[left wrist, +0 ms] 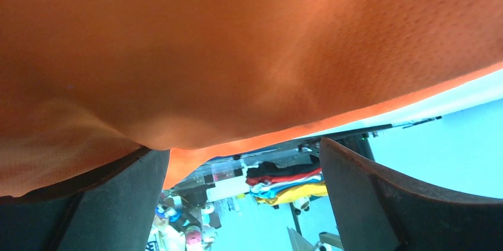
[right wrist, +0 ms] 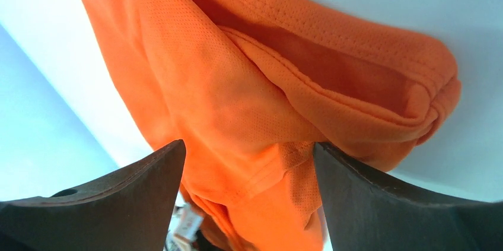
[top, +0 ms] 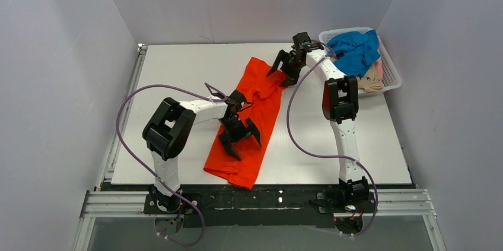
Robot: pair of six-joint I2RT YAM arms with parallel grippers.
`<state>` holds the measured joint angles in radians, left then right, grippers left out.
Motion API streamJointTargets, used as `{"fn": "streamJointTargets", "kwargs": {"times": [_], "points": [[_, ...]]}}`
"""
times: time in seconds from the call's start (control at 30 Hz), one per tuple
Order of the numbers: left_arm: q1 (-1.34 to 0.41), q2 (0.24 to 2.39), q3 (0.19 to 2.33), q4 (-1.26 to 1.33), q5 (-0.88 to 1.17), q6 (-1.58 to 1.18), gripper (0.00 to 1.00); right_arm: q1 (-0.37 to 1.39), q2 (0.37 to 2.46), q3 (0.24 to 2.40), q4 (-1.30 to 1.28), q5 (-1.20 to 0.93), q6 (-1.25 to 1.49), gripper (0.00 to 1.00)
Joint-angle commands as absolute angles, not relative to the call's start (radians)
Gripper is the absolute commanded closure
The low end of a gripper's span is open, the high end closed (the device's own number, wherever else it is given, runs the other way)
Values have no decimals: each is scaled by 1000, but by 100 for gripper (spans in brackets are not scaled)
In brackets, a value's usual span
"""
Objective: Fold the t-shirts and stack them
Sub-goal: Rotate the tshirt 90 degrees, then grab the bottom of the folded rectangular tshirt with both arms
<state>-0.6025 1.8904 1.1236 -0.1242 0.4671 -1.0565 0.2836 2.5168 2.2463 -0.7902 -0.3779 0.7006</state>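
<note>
The orange-red t-shirt [top: 249, 120] lies on the white table as a long strip, folded lengthwise, running from the far middle to the near edge. My left gripper [top: 246, 149] is open, low over the shirt's lower half; its cloth [left wrist: 249, 49] fills the left wrist view above the spread jaws of the left gripper [left wrist: 243, 156]. My right gripper [top: 279, 79] is open over the bunched upper right corner of the shirt. In the right wrist view the hemmed folds [right wrist: 267, 97] sit between the jaws of the right gripper [right wrist: 248, 147], ungrasped. A blue t-shirt [top: 356, 49] and a beige-pink one [top: 371, 82] lie in the basket.
A white mesh basket [top: 390, 70] stands at the table's far right corner. Grey walls enclose the table on the left, back and right. Purple cables loop from both arms over the table [top: 178, 73].
</note>
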Motion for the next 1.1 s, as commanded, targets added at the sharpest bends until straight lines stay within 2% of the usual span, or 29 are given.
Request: {"fn": "streamJointTargets", "kwargs": {"times": [0.0,0.1,0.2,0.47,0.63,0.73,0.83,0.97,1.07], "points": [[-695,2001,1150,-19,388,-1155,2,299,2619,2317,-699,-529,771,13],[-738,2012,1157,-6,367,-1194,2,316,2686,2428,-667,-558,786,12],[-740,1990,1126,76,370,-1213,2,308,2690,2431,-593,-508,811,12],[-765,1932,1157,40,410,-1138,2,255,2716,2526,-471,-454,820,11],[-764,1837,1276,-171,381,-979,2,229,2576,2502,-499,-414,712,8],[-764,1728,1283,-263,338,-911,2,230,2454,2468,-603,-390,584,8],[-764,1597,1249,-387,263,-851,2,232,2269,2251,-679,-312,502,7],[-760,1406,1102,-491,135,-802,2,260,1887,1740,-593,-216,467,7],[-751,1300,970,-487,143,-797,2,307,1630,1389,-543,-143,496,8]]}}
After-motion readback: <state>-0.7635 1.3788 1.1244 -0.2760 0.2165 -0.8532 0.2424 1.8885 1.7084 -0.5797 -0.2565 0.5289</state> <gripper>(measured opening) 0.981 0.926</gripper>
